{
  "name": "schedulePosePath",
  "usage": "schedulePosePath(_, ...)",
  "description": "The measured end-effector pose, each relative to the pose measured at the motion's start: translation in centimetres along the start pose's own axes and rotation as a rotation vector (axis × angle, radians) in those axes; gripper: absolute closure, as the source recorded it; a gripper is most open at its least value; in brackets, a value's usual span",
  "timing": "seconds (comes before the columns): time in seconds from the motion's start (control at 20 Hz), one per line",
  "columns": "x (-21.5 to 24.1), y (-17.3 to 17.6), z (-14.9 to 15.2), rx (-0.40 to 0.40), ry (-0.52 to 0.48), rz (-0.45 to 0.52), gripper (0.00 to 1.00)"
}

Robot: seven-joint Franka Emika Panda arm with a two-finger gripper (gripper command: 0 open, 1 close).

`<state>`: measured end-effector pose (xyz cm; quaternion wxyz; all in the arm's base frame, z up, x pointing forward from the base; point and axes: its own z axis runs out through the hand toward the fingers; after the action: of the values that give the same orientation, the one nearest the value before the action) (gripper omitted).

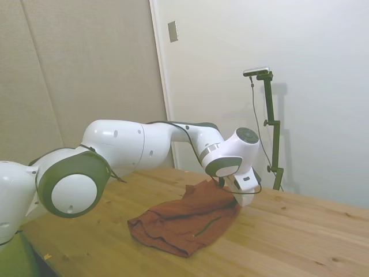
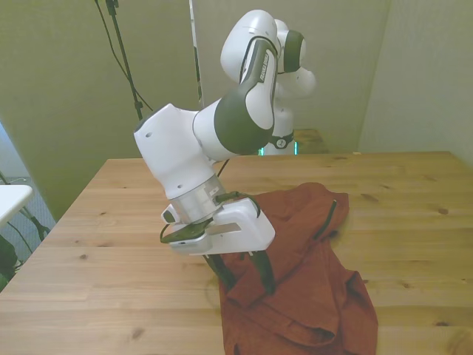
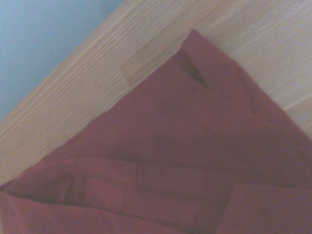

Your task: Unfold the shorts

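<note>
One white robot arm reaches over a light wooden bench (image 2: 96, 244); its two-finger pincer (image 2: 245, 275) points down at a single rust-red, rumpled pair of fabric shorts (image 2: 310, 274). In the front view the two dark fingers (image 2: 264, 274) stand wide apart, their tips meeting the edge of the cloth on the front view's left; whether cloth is caught between them cannot be told. The shorts (image 1: 187, 219) lie in one loosely folded heap on the bench (image 1: 300, 236), with a thin greenish seam line (image 2: 329, 216) running along one raised fold. In the side view one corner of the fabric rises toward the pincer (image 1: 242, 196) while the remainder rests flat. The wrist view shows a pointed corner of the shorts (image 3: 195, 161) with layered hems lying on wood grain, near the bench (image 3: 87, 92) edge. Bare wood surrounds the garment on the sides that show; its near end reaches the front view's lower border.
</note>
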<state>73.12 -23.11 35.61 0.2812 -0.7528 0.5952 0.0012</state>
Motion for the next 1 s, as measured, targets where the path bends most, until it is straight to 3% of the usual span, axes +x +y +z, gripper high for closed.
schedulePosePath(1.0, 1.4, 0.7, -0.2, 0.018, -0.055, 0.006, 1.00)
